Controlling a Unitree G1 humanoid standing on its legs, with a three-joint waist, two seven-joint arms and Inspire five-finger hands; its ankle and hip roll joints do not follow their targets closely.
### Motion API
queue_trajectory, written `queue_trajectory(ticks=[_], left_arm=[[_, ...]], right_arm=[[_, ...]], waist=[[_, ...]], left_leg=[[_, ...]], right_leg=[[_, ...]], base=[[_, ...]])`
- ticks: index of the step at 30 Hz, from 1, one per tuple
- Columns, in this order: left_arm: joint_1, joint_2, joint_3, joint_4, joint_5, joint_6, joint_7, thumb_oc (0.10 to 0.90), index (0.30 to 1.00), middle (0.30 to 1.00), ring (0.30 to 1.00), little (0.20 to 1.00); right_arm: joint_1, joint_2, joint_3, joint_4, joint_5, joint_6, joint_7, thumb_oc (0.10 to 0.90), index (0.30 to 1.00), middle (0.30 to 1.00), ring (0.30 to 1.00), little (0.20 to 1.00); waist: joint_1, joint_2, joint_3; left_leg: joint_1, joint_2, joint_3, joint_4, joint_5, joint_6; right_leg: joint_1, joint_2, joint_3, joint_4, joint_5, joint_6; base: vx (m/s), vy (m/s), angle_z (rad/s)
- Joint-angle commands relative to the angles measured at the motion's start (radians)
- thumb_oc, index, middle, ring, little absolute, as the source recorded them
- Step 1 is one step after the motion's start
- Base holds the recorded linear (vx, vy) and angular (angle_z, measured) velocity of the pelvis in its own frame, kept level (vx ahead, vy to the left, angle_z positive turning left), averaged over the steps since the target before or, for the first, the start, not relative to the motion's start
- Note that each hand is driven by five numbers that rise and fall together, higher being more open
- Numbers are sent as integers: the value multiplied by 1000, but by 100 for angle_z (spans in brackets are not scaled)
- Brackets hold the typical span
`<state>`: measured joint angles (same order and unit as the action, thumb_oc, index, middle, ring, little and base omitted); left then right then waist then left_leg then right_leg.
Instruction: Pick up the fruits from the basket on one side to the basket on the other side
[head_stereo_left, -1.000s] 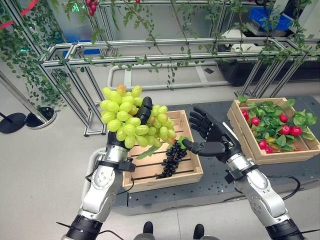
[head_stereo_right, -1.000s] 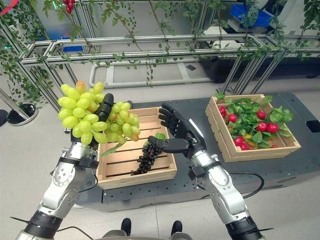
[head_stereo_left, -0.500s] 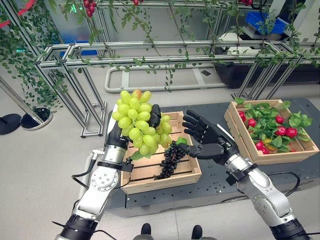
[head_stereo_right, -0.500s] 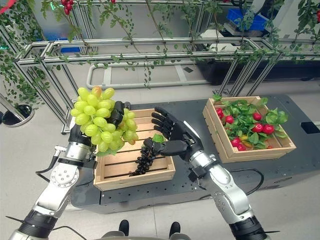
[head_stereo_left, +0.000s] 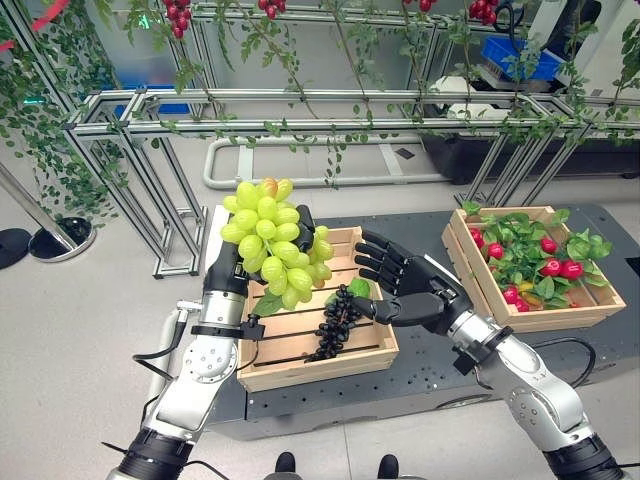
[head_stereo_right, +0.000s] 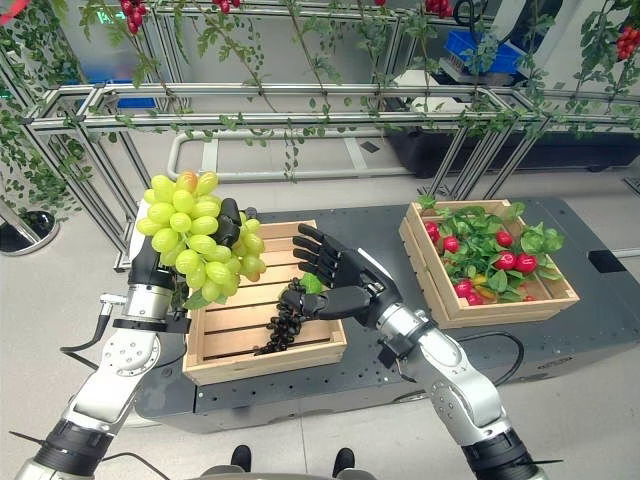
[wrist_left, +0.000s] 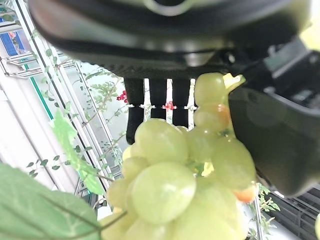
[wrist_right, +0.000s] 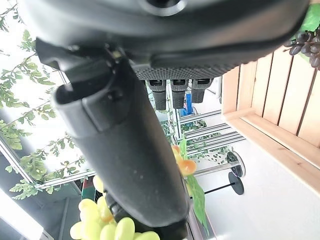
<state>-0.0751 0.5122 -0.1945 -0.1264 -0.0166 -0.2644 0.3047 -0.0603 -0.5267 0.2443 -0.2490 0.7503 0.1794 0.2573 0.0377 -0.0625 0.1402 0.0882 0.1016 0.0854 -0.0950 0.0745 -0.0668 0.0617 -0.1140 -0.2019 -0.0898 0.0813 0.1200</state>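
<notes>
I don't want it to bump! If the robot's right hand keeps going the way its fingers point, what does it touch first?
Probably the green grapes held up in the left hand; the open right hand points toward them, though depth is unclear.

A dark surface (head_stereo_left: 430, 365) fills the 3 to 6 o'clock part. Behind, at 12 o'clock, stands a metal frame (head_stereo_left: 300, 100) with green vines (head_stereo_left: 60, 120); a blue crate (head_stereo_left: 525, 62) is at 1 o'clock.
</notes>
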Motion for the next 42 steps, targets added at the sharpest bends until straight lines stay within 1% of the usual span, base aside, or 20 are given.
queue_trajectory(ticks=[1, 2, 4, 5, 7, 8, 10, 18, 22, 26, 32, 35, 41, 42], left_arm=[[-137, -4, -32, -23, -44, -117, -22, 400, 300, 300, 300, 300], [-144, -7, -57, -29, -61, -113, -43, 400, 300, 300, 300, 300], [-153, -11, -80, -31, -65, -110, -49, 400, 300, 300, 300, 300], [-158, -12, -101, -34, -81, -112, -72, 400, 300, 300, 300, 300], [-160, -12, -117, -34, -96, -117, -91, 400, 300, 300, 300, 300], [-162, -13, -132, -44, -125, -110, -111, 400, 300, 300, 300, 300], [-161, -15, -144, -49, -133, -117, -132, 400, 300, 300, 300, 300], [-163, -13, -196, -73, -159, -117, -203, 400, 300, 300, 300, 300], [-158, -11, -209, -78, -149, -126, -210, 400, 300, 300, 300, 300], [-157, -10, -214, -82, -138, -132, -194, 400, 300, 300, 300, 300], [-162, -7, -202, -96, -64, -179, -140, 400, 300, 300, 300, 300], [-167, -7, -195, -112, -18, -201, -102, 400, 300, 300, 300, 300], [-182, -13, -196, -122, 13, -222, -67, 400, 300, 300, 300, 300], [-185, -14, -197, -125, 20, -227, -66, 400, 300, 300, 300, 300]], right_arm=[[-125, 31, 10, -102, -1, -90, -7, 800, 900, 900, 900, 900], [-136, 43, 16, -101, -39, -110, -28, 800, 900, 900, 900, 900], [-150, 51, 21, -102, -32, -109, -42, 800, 900, 900, 900, 900], [-161, 58, 24, -99, -48, -129, -57, 800, 900, 900, 900, 900], [-172, 63, 26, -97, -54, -132, -65, 800, 900, 900, 900, 900], [-179, 67, 31, -99, -87, -150, -88, 800, 900, 900, 900, 900], [-183, 69, 30, -97, -86, -157, -100, 800, 900, 900, 900, 900], [-195, 85, 32, -107, -73, -156, -136, 800, 900, 900, 900, 900], [-188, 96, 36, -104, -60, -158, -142, 800, 900, 900, 900, 900], [-180, 98, 42, -108, -66, -139, -144, 800, 900, 900, 900, 900], [-153, 98, 60, -83, -114, -68, -142, 800, 900, 900, 900, 900], [-140, 91, 78, -61, -139, -45, -158, 800, 900, 900, 900, 900], [-136, 95, 103, -5, -142, -22, -183, 800, 900, 900, 900, 900], [-137, 97, 107, 3, -137, -14, -189, 769, 853, 853, 853, 853]], waist=[[-6, 5, -95], [-7, 6, -93], [-7, 6, -92], [-9, 6, -93], [-9, 7, -93], [-8, 8, -94], [-8, 10, -95], [-9, 14, -92], [-10, 15, -91], [-13, 14, -92], [-17, 12, -92], [-17, 10, -91], [-18, 7, -88], [-17, 7, -88]], left_leg=[[42, -17, 5, 8, -130, 0], [44, -16, 7, 8, -131, 1], [40, -17, 9, 8, -126, 1], [39, -17, 12, 8, -128, 2], [40, -17, 11, 8, -129, 4], [39, -18, 12, 8, -130, 4], [40, -17, 14, 8, -131, 6], [39, -20, 18, 8, -133, 9], [39, -19, 20, 8, -132, 9], [38, -19, 22, 8, -132, 9], [36, -17, 23, 8, -130, 9], [36, -17, 22, 8, -130, 9], [38, -17, 20, 8, -130, 9], [40, -17, 19, 8, -130, 9]], right_leg=[[37, -37, 2, 4, -60, 30], [38, -37, 4, 4, -59, 30], [34, -38, 5, 4, -55, 29], [32, -38, 6, 4, -56, 29], [32, -37, 9, 4, -56, 29], [31, -38, 8, 4, -57, 31], [32, -38, 9, 4, -57, 31], [29, -41, 7, 6, -57, 34], [28, -39, 9, 8, -57, 34], [25, -39, 12, 8, -57, 34], [22, -39, 14, 10, -57, 34], [21, -39, 14, 9, -56, 32], [24, -40, 13, 9, -54, 32], [25, -41, 11, 9, -54, 33]], base=[[0, 0, 0], [0, 0, 0], [-17, 3, -1], [0, 0, 0], [0, 0, 0], [0, 0, 0], [0, 0, 0], [0, 0, 0], [0, 0, 0], [0, 0, 0], [0, 0, 0], [0, 0, 0], [0, 0, 0], [0, 0, 0]])
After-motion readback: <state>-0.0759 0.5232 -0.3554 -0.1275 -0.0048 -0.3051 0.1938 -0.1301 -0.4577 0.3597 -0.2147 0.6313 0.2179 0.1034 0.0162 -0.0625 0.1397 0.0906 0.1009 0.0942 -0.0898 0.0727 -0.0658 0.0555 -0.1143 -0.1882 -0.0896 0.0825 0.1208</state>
